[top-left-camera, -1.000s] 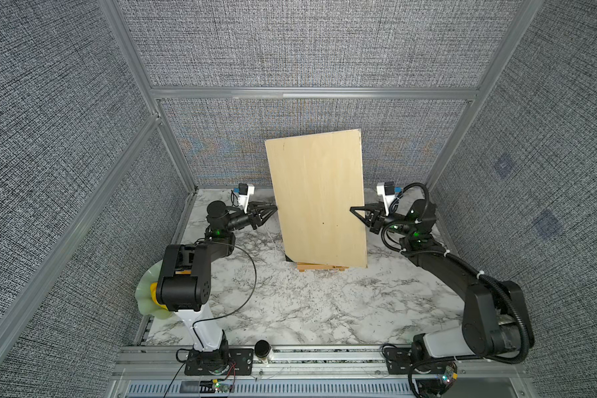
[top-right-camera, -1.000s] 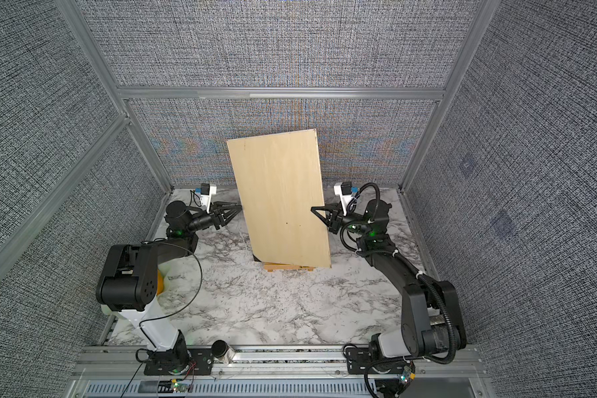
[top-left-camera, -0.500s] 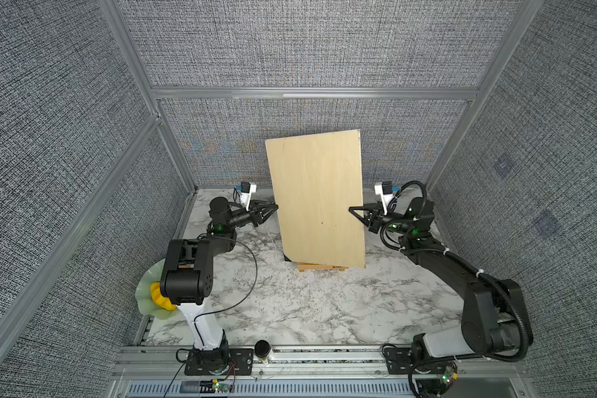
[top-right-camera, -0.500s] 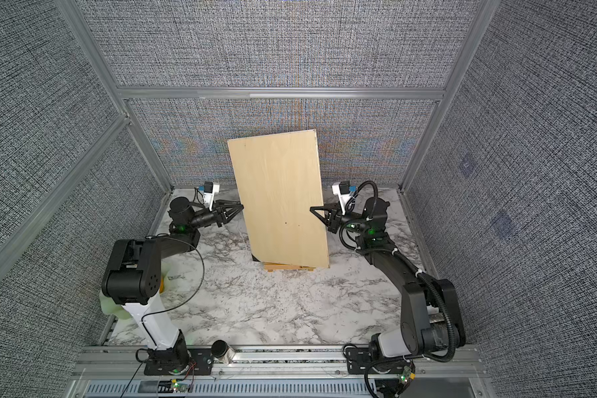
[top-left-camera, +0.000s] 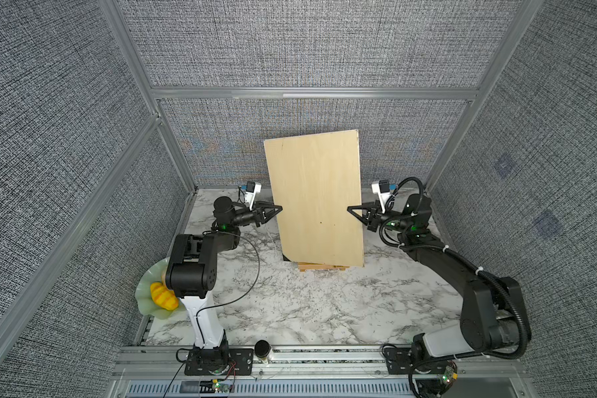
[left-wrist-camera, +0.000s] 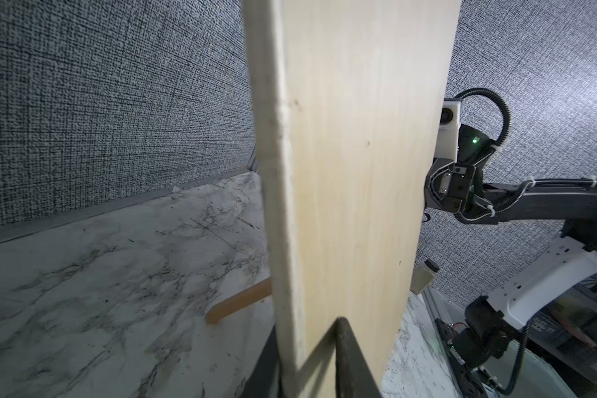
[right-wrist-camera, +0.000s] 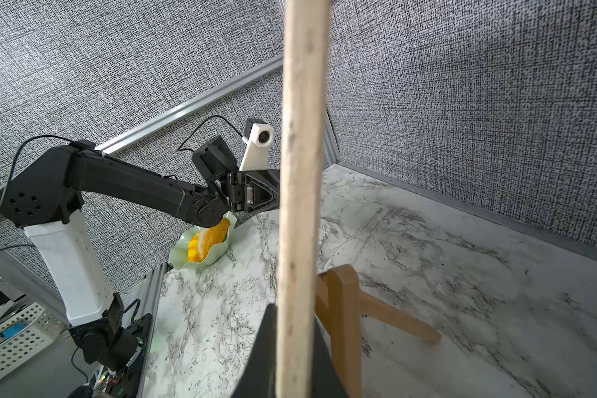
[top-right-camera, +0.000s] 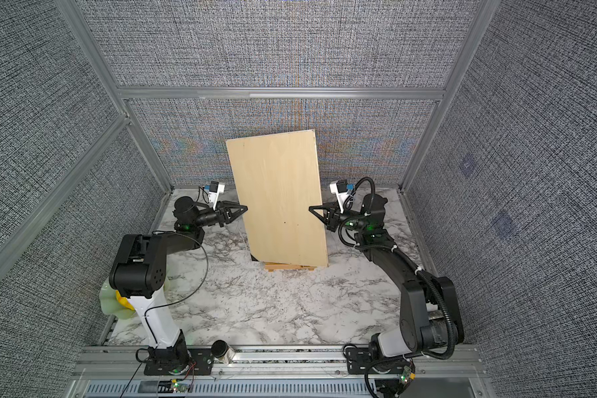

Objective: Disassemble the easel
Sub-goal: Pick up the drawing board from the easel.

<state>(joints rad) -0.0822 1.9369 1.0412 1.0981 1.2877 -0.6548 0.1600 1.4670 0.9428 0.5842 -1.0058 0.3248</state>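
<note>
A large pale plywood board (top-left-camera: pixel 317 196) (top-right-camera: pixel 280 196) stands tilted on the easel (top-left-camera: pixel 321 267) (top-right-camera: pixel 288 267). Only the easel's orange-tan ledge shows below the board in both top views. My left gripper (top-left-camera: pixel 279 208) is shut on the board's left edge; in the left wrist view that edge (left-wrist-camera: pixel 283 206) runs between its fingers (left-wrist-camera: pixel 345 344). My right gripper (top-left-camera: pixel 350 209) is shut on the board's right edge (right-wrist-camera: pixel 300 172). Behind the board, the right wrist view shows the easel's top and rear leg (right-wrist-camera: pixel 345 310). One easel leg tip (left-wrist-camera: pixel 238 305) rests on the marble.
A pale green wavy bowl (top-left-camera: pixel 145 293) with a yellow toy fruit (top-left-camera: pixel 164 296) sits at the table's left edge, under my left arm. A dark-capped cylinder (top-left-camera: pixel 262 348) stands on the front rail. Grey cage walls close in the back and sides.
My left gripper has reached the board's left edge and closed on it. The right gripper keeps its hold on the right edge; the board has barely shifted.
</note>
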